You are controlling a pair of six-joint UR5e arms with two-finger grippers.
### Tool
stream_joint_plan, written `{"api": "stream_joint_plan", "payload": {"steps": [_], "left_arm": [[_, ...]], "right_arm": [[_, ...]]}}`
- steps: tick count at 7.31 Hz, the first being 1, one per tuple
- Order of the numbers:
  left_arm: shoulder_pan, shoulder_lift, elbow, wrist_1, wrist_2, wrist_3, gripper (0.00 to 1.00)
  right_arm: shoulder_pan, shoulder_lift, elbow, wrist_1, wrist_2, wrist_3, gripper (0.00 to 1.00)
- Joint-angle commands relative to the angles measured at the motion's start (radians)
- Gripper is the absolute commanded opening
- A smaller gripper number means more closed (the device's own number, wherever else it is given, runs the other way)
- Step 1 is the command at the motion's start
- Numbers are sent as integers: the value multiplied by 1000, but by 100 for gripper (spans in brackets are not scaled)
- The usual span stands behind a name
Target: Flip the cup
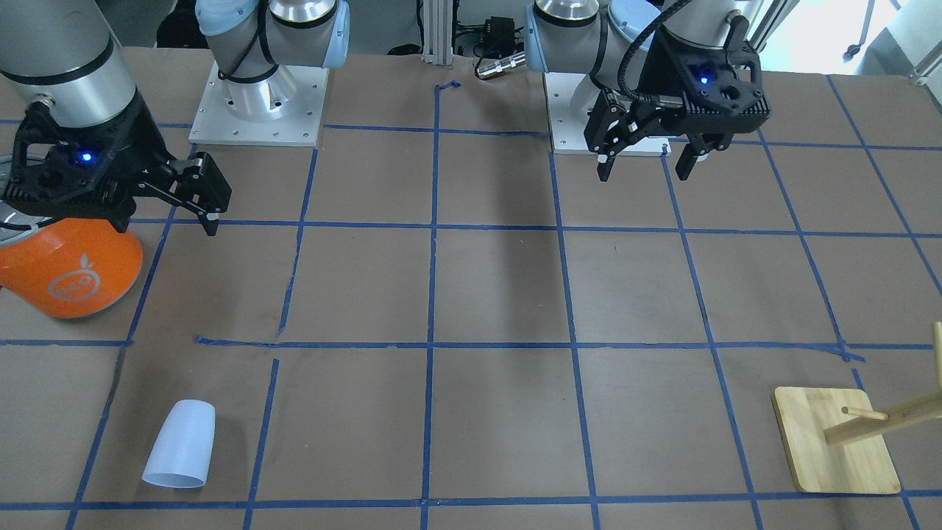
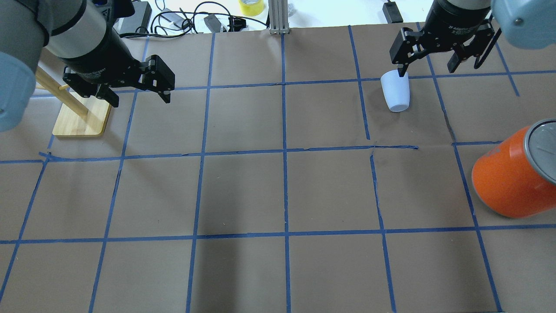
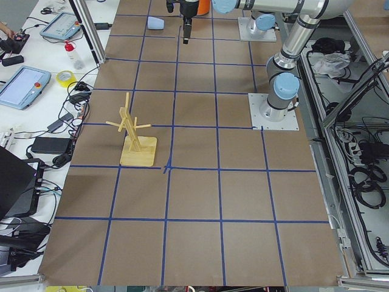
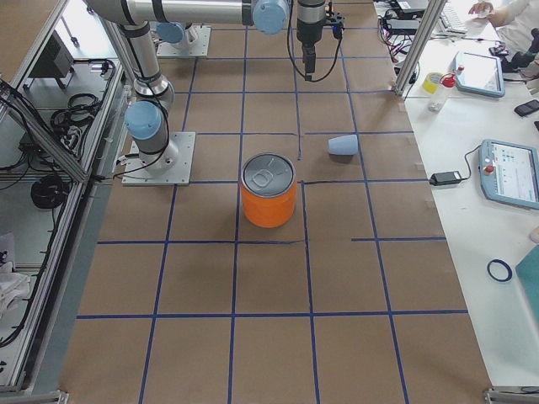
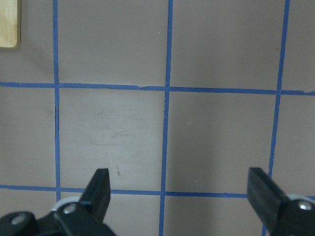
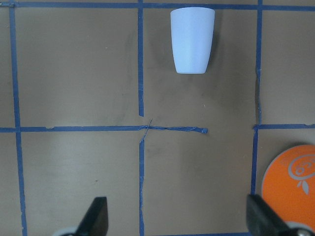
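The pale blue-white cup [image 2: 395, 92] lies on its side on the brown table, at the far right of the overhead view, with its rim pointing away from the robot. It also shows in the front view [image 1: 180, 445] and the right wrist view [image 6: 192, 39]. My right gripper [image 2: 428, 66] hangs open and empty above the table, short of the cup and apart from it; in the right wrist view [image 6: 177, 221] the cup lies well ahead of the fingers. My left gripper [image 2: 140, 98] is open and empty over the far left, seen also in its wrist view [image 5: 179, 196].
A big orange can with a silver top [image 2: 512, 182] stands at the right edge, nearer the robot than the cup. A wooden peg stand [image 2: 82, 119] stands at the far left, beside the left gripper. Blue tape lines grid the table.
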Motion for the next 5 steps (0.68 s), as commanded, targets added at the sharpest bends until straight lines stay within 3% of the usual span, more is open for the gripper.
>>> {"api": "stream_joint_plan", "payload": {"steps": [1,5], "left_arm": [[-1,1,0,0,-1,0,100],[-1,1,0,0,1,0,100]], "right_arm": [[-2,0,2,1,2,-1,100],[0,0,2,-10,1,-28,100]]}}
